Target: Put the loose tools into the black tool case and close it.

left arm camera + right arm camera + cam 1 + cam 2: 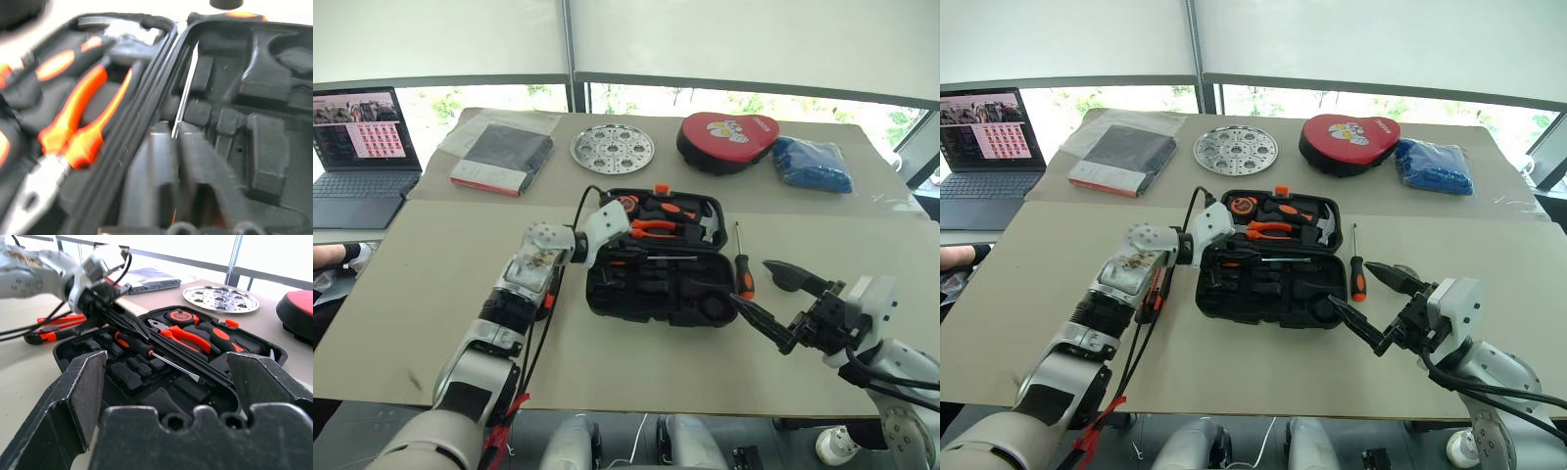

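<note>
Beige surface by a window wall; laptop (357, 157) at the far left corner, round metal plate (613, 147) and red heart-shaped pouch (726, 139) along the far edge. Black tool case (656, 259) lies open mid-surface, lid w/ pliers (653, 227) on the far side, recessed tray on the near side.

Left claw (128, 329) is clenched on a screwdriver (146, 350) by its handle, shaft lying across the tray. Second screwdriver (742, 264) sits loose just beside the case's right end; utility knife (51, 329) lies left of the case.

Step in hand, likely: seat the screwdriver. Do it well: line shaft w/ its slot, press handle down flat, then let go.

Left arm reaches fwd, wrist bent toward the case. Right claw (783, 304) hovers spread wide, holding nothing, near the case's near-right corner.
</note>
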Available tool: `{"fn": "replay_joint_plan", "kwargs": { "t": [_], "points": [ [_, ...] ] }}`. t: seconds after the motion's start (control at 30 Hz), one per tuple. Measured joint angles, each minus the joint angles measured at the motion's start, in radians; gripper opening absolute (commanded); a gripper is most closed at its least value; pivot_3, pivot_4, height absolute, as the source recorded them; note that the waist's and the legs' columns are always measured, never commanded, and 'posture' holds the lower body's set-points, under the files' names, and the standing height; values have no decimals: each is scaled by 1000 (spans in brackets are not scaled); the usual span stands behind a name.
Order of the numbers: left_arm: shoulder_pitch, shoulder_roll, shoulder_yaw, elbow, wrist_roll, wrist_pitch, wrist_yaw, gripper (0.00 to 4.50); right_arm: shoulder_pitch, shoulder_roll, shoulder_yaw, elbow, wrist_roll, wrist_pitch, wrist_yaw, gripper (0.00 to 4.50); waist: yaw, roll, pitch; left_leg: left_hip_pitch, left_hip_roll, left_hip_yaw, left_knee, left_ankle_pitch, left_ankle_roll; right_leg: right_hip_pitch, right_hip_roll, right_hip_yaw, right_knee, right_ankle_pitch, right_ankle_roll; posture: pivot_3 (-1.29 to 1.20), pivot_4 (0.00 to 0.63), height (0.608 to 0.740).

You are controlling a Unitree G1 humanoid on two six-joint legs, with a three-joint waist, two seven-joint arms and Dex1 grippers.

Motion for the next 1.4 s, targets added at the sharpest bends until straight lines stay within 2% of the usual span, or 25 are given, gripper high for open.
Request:
{"fn": "replay_joint_plan", "kwargs": {
  "t": [0.33, 0.5, 0.6, 0.7, 0.77, 0.87, 0.9, 0.93, 0.97, 1.07, 1.2, 1.3, 1.4],
  "points": [
    [-6, 0, -64, -10, 33, 73, 8, 56, 28, 16, -5, 3, -6, -18, -2, 4500, -1, 1, -2, 5, 0, 0, 0, 0, 0, 5, 0, 1, 0, 0, 0, 0, 150, 740],
    [29, -22, -15, -35, -5, 117, 34, 56, 34, 27, -7, 5, -11, -24, -7, 4500, -3, 3, -4, 5, 1, 0, 0, 0, 0, 5, 0, 2, 1, 1, 0, 0, 150, 740],
    [135, -7, 64, -124, -106, 58, 2, 796, 62, 31, -33, 7, -10, -23, -22, 4500, -9, 3, -3, 1, 3, -1, -1, 1, -2, -1, 0, 2, 3, 1, 0, 0, 150, 740],
    [228, 61, 180, -260, -242, -47, -101, 1900, 113, 30, -91, 15, -12, -18, -46, 4500, -11, 3, -3, 1, 3, -1, -2, 5, -8, -3, 1, 1, 4, 0, -2, 0, 150, 740],
    [284, 140, 263, -365, -340, -99, -182, 2554, 169, 22, -128, 33, -50, -18, -58, 4500, -9, 4, -4, 1, 3, -1, -3, 6, -11, -2, 0, 1, 3, -1, -3, 0, 150, 740],
    [386, 258, 344, -453, -412, -128, -268, 3729, 250, 3, -163, 54, -117, 23, -103, 4500, -6, 7, -5, 3, 3, 0, -4, 5, -9, -1, 0, 1, 2, -1, -3, 0, 150, 740],
    [429, 292, 368, -470, -424, -133, -286, 4100, 270, 1, -172, 68, -129, 36, -114, 4500, -6, 7, -5, 3, 3, 0, -4, 2, -4, 0, -1, 1, 2, -1, -3, 0, 150, 740],
    [466, 313, 386, -478, -434, -137, -299, 4421, 278, 2, -175, 72, -130, 44, -116, 4500, -6, 8, -5, 3, 3, 0, -4, 1, -3, 0, -1, 1, 2, -1, -3, 0, 150, 740],
    [510, 333, 404, -488, -440, -148, -305, 4474, 274, 4, -175, 73, -123, 55, -118, 4500, -6, 7, -5, 3, 3, 0, -3, 1, -2, 1, -1, 1, 1, -1, -3, 0, 150, 740],
    [609, 374, 455, -490, -449, -165, -306, 4474, 237, 10, -176, 75, -84, 126, -151, 4500, -6, 7, -5, 5, 3, 0, -3, 2, -3, 1, -1, 1, 1, -2, -5, 0, 150, 740],
    [677, 381, 493, -536, -482, -152, -266, 4474, -72, -79, -141, 81, 41, 438, -300, 4500, -19, 9, -2, 5, 3, 1, -3, 5, -2, 1, -3, 3, 1, 1, -11, 0, 150, 740],
    [676, 369, 470, -625, -519, -114, -238, 4500, -276, -175, -71, 108, 53, 601, -336, 3766, -9, 8, -3, 5, 3, 0, -4, 6, -3, 1, -1, 1, 0, 1, -10, 0, 150, 740],
    [679, 365, 450, -664, -534, -88, -219, 4500, -407, -218, 43, 201, 30, 700, -333, 2743, -2, 8, -3, 1, 3, -1, -6, 7, -4, -2, 0, -1, 0, 3, -6, 0, 150, 740]
  ]
}}
